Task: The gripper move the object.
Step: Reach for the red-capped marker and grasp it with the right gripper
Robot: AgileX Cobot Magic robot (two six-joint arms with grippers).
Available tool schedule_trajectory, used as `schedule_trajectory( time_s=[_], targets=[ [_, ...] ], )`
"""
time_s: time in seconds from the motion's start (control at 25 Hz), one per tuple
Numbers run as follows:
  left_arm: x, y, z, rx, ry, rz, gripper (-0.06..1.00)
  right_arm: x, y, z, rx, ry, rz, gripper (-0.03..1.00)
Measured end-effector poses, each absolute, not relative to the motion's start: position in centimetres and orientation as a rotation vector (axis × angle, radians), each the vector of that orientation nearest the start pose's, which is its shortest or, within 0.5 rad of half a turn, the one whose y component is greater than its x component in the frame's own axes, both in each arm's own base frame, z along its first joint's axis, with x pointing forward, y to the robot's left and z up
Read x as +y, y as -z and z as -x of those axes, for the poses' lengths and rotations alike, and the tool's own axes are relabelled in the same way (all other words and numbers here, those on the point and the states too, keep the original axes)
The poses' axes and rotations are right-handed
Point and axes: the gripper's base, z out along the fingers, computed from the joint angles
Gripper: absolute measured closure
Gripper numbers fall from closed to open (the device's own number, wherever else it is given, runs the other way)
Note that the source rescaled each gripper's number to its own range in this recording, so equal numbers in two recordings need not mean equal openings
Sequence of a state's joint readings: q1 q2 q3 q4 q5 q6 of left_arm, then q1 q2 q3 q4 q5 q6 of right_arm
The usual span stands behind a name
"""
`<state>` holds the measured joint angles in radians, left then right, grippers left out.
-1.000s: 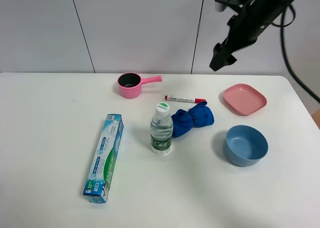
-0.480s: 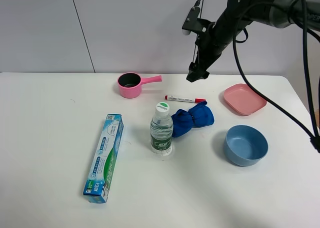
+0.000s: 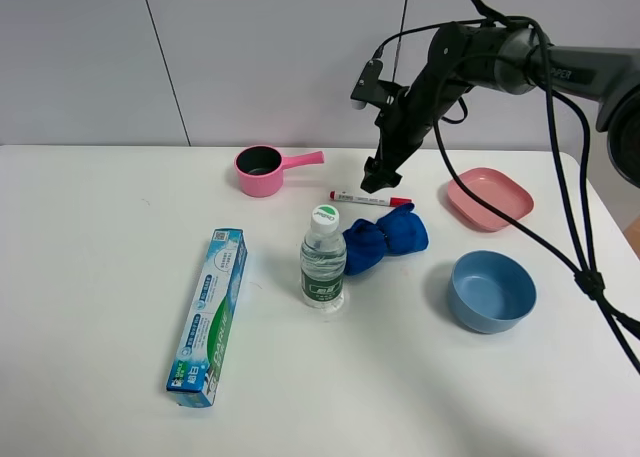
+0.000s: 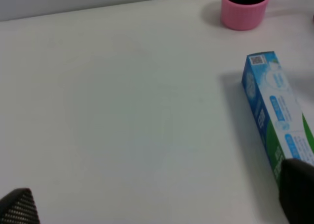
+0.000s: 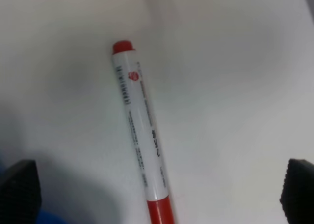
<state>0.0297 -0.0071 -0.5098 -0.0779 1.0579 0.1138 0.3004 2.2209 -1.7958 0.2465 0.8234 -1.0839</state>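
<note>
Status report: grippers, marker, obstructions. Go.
Right gripper open, poised over marker pen, no grip. Left gripper open, by toothpaste box. Pen flat on table. Blue cloth close beside it.

White table [image 3: 100, 277], seven items down.
Bottle [image 3: 323, 262] centre; pink cup [image 3: 260, 171] eleven, marker [image 3: 370, 198] one, cloth [image 3: 390, 235] and plate [image 3: 488, 198] two, bowl [image 3: 491, 291] four, toothpaste box [image 3: 208, 315] eight.

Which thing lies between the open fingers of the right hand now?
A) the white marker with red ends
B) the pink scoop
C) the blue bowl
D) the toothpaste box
A: the right wrist view shows the marker lying between the spread fingers of the right hand, not gripped.
</note>
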Motion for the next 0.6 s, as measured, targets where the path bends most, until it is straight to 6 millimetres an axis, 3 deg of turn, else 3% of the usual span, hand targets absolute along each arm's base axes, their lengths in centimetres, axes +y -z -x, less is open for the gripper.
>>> schedule_trajectory(
  time_s=[0.6],
  targets=[
    [-0.6, -28.0, 0.7, 2.02, 0.002, -0.089, -0.06, 16.2, -13.8, -46.3, 2.124, -0.069, 1.674, -0.03]
  ],
)
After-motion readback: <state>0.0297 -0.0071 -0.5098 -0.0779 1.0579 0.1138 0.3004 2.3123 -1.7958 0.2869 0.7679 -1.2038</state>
